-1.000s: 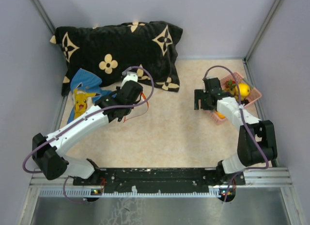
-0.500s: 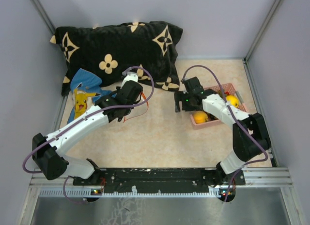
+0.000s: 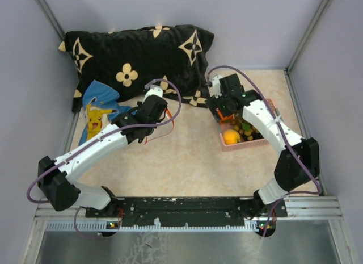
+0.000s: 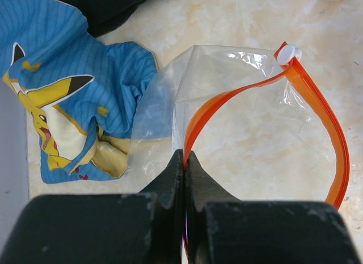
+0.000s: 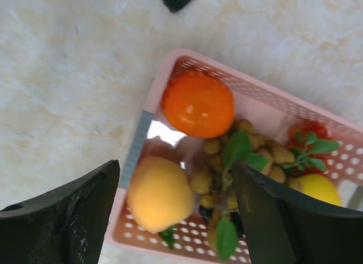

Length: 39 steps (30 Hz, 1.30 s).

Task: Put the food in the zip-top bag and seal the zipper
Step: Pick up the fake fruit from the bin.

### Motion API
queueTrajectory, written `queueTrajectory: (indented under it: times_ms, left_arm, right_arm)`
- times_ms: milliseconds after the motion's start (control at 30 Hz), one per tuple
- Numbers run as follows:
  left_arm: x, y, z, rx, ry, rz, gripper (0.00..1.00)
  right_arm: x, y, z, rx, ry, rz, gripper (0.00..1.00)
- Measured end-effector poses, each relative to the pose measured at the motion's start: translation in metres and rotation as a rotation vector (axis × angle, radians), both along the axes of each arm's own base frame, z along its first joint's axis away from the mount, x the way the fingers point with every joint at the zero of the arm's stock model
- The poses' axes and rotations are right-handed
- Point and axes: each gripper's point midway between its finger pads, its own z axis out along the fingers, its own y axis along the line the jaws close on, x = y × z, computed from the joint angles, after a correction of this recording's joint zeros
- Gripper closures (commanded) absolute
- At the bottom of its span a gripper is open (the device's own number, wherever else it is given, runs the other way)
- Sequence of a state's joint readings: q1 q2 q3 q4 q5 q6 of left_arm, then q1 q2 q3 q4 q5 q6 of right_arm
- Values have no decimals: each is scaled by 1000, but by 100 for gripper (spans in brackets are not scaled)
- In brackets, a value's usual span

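My left gripper is shut on the zipper, the orange-red strip that curves along the mouth of the clear zip-top bag. The bag hangs over the beige table with its white slider at the far end. The food lies in a pink basket: an orange, a yellow-orange fruit, a cluster of brownish balls, a red fruit and a lemon. My right gripper hangs open just above the basket, at its far-left corner with nothing gripped.
A blue cartoon-print cloth lies against the bag's left side. A black pillow with tan flowers fills the back left. Grey walls close in the table on three sides.
The right arm has swung left and back toward the pillow. The pink basket now lies further left, nearer the table's middle. The left arm keeps its hold on the zipper, unmoved.
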<state>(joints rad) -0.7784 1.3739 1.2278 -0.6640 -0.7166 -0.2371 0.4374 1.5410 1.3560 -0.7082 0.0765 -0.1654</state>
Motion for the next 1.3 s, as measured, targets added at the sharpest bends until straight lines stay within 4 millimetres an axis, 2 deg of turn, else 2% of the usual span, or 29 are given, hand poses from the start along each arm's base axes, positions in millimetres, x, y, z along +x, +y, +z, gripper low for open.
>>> queueTrajectory:
  times_ms: [133, 233, 333, 567, 867, 1300]
  left_arm:
    - [1, -1, 1, 0, -3, -7, 100]
    - [1, -2, 1, -1, -5, -8, 100]
    - [1, -2, 1, -3, -4, -10, 100]
    - [1, -3, 0, -8, 1, -16, 100]
    - [1, -5, -3, -10, 11, -21, 100]
    - [1, -9, -10, -1, 34, -28, 100]
  right_arm:
    - [9, -26, 0, -100, -20, 79, 16]
    - [19, -39, -2, -165, -53, 168, 17]
    - [20, -44, -13, -201, -55, 269, 20]
    - [32, -45, -33, -241, -61, 469, 22]
    - [39, -37, -87, -263, 42, 625, 26]
    - [49, -29, -104, -251, 46, 682, 27]
